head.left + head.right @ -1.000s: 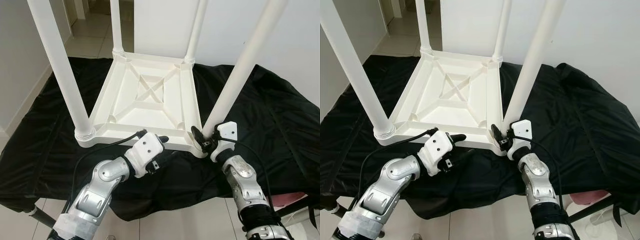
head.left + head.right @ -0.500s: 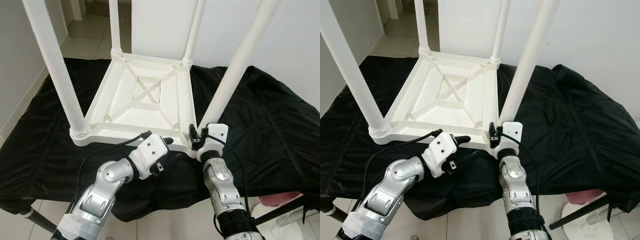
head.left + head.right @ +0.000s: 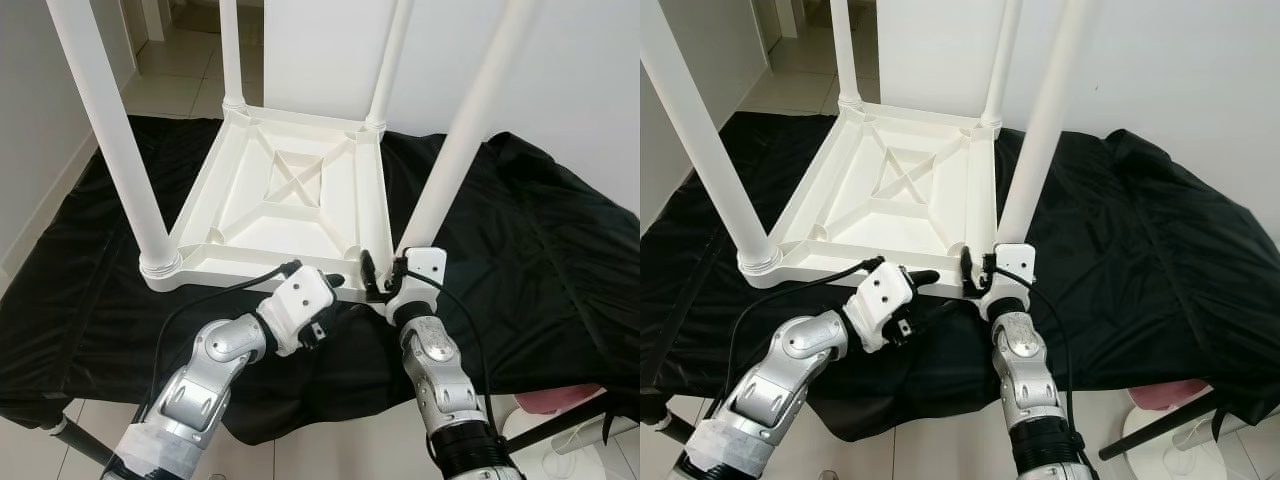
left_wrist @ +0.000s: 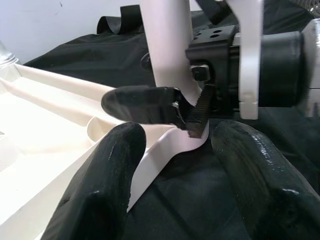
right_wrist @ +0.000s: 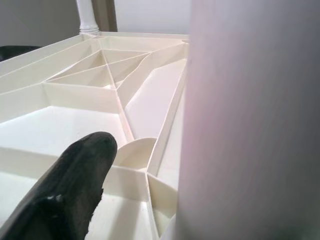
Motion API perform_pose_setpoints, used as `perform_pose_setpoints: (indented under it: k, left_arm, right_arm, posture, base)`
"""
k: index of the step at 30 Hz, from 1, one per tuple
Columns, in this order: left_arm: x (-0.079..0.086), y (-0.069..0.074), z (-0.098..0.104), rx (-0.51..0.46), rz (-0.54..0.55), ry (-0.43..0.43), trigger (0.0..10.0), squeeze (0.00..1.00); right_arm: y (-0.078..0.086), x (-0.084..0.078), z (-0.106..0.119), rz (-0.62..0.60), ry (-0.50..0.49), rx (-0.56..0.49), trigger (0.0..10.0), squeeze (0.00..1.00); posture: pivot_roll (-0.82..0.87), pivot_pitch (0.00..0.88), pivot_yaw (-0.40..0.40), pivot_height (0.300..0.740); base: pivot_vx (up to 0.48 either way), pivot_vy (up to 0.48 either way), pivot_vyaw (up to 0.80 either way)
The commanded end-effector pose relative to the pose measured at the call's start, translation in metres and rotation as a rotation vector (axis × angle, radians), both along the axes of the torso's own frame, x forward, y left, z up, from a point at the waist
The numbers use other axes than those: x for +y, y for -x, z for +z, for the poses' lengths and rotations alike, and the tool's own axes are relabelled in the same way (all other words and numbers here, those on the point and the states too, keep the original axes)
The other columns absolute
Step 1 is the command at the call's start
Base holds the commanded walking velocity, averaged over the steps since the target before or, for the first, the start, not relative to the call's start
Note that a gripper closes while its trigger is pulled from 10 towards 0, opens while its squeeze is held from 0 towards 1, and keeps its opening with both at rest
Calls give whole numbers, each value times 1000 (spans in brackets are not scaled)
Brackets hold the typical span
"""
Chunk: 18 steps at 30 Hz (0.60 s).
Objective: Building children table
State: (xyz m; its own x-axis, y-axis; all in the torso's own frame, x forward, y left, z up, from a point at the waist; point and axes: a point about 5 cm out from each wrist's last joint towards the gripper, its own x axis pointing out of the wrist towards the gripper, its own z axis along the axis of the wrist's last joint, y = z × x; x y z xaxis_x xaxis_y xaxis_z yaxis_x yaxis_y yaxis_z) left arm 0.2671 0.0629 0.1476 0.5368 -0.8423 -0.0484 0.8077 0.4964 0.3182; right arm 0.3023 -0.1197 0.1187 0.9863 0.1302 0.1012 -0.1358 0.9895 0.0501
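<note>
The white table (image 3: 290, 200) lies upside down on the black cloth (image 3: 540, 260), 4 legs up. The right gripper (image 3: 385, 280) is open at the base of the near right leg (image 3: 455, 150); the left gripper (image 3: 325, 290), fingers spread, straddles the table's near rim.

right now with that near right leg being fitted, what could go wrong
The near right leg leans rather than standing plumb, so it may seat crooked or pop out of its corner. The right gripper is open low at its base, leaving little leverage. The upturned table top lies on slick black cloth and could slide.
</note>
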Motion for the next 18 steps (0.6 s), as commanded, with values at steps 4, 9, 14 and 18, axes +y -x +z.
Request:
perform_pose_setpoints:
  k: [4,9,14,18]
  left_arm:
    - [0,-3,1,-3,5,11,10000,0]
    - [1,-4,2,6,10,15,10000,0]
    - [-1,-2,3,8,-12,14,10000,0]
    - [1,-2,2,12,-11,9,10000,0]
  right_arm:
    - [6,-14,-2,36,28,7,10000,1000]
    - [8,-24,1,82,48,-9,10000,0]
    - [5,-35,4,173,113,-26,10000,0]
    - [5,-41,4,249,161,-24,10000,0]
  posture:
    - [38,0,-91,740]
    - [28,0,-77,740]
    - [21,0,-59,740]
    - [17,0,-54,740]
  base:
    - [0,0,0]
    - [0,0,0]
    - [0,0,0]
    - [0,0,0]
